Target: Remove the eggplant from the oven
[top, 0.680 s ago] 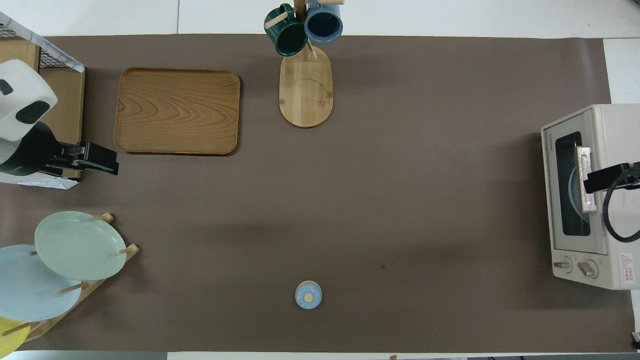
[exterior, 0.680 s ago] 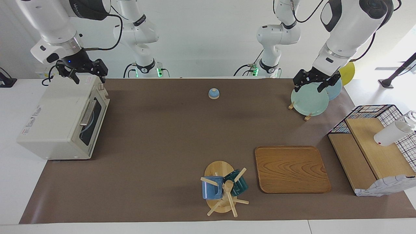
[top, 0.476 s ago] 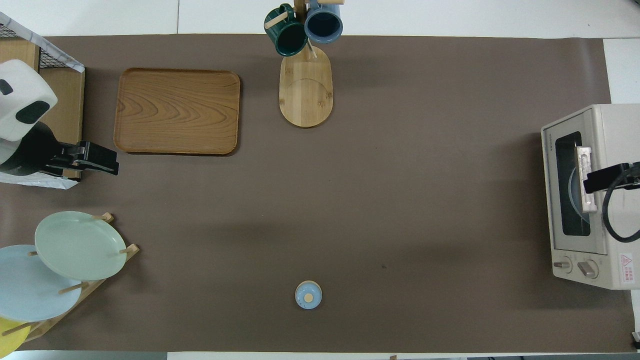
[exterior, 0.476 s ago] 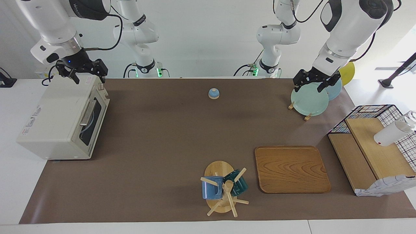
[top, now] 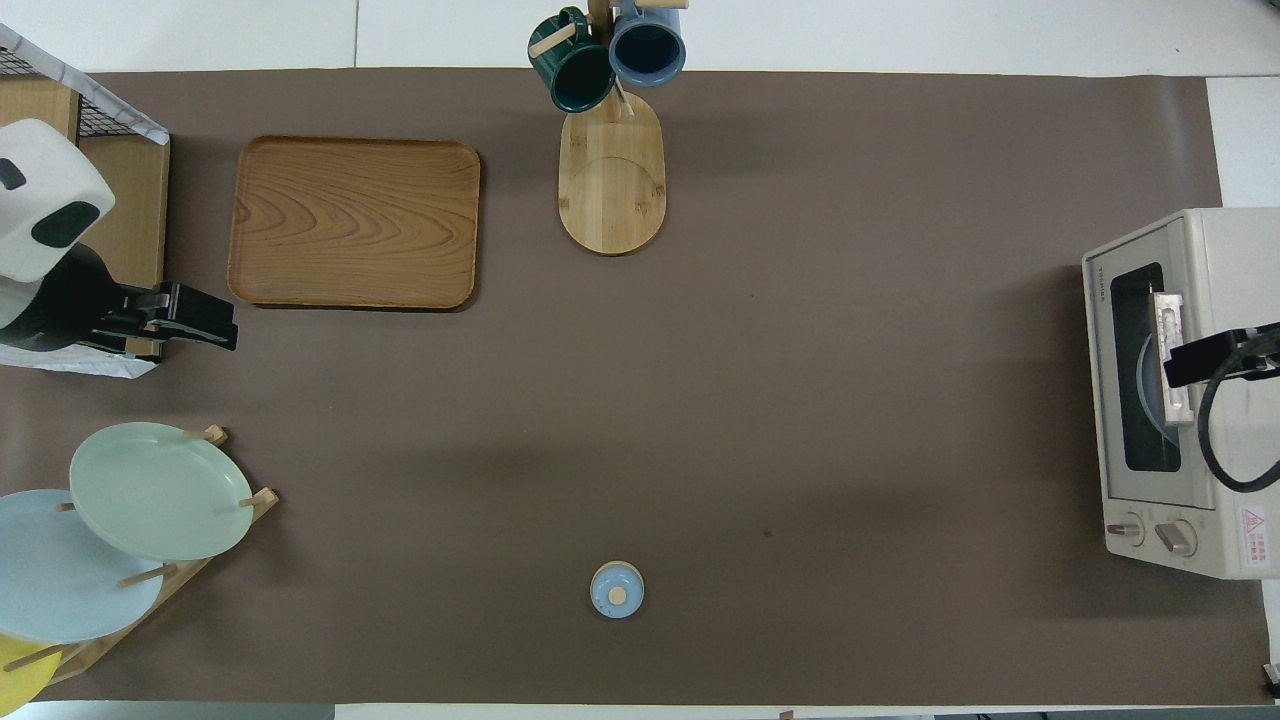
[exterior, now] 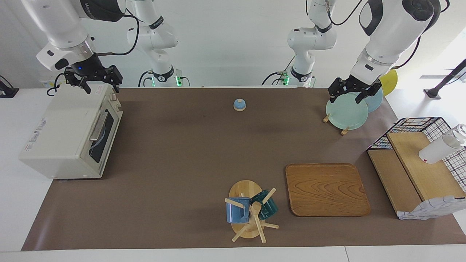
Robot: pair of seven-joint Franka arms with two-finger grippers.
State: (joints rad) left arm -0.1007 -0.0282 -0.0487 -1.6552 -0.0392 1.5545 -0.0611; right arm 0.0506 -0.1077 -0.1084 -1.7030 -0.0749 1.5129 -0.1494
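Two arms are being recorded at a table covered by a brown mat (exterior: 174, 163). The boxy cream-white toaster oven (exterior: 65, 131) with a dark glass door is being taken as the landmark; it is sitting at the right arm's end of the table, its door being kept closed, the metal handle (exterior: 98, 126) lying across the glass. A pale plate edge is being glimpsed through the glass; the eggplant itself is not being made out, so its place cannot be told from these views.

The right gripper (exterior: 94, 82) is being held in the air over the oven's top, near the door handle; its fingers are being seen spread, released, with nothing between them. In the overhead view the right gripper (top: 1215, 357) is being seen over the oven's handle region.

The left gripper (exterior: 355, 92) is being held well apart from the oven, between the wooden tray and the pale green plate (exterior: 346, 112) standing in a wooden rack at the left arm's end of the table; its fingers are being seen apart and empty.

Between the oven and that plate, a small blue domed knob (exterior: 239, 104) is being noted on the mat. A wooden tray (exterior: 326, 189) and a wooden mug stand (exterior: 247, 211) with a blue mug and a green mug are being noted farther from the robots than the oven.
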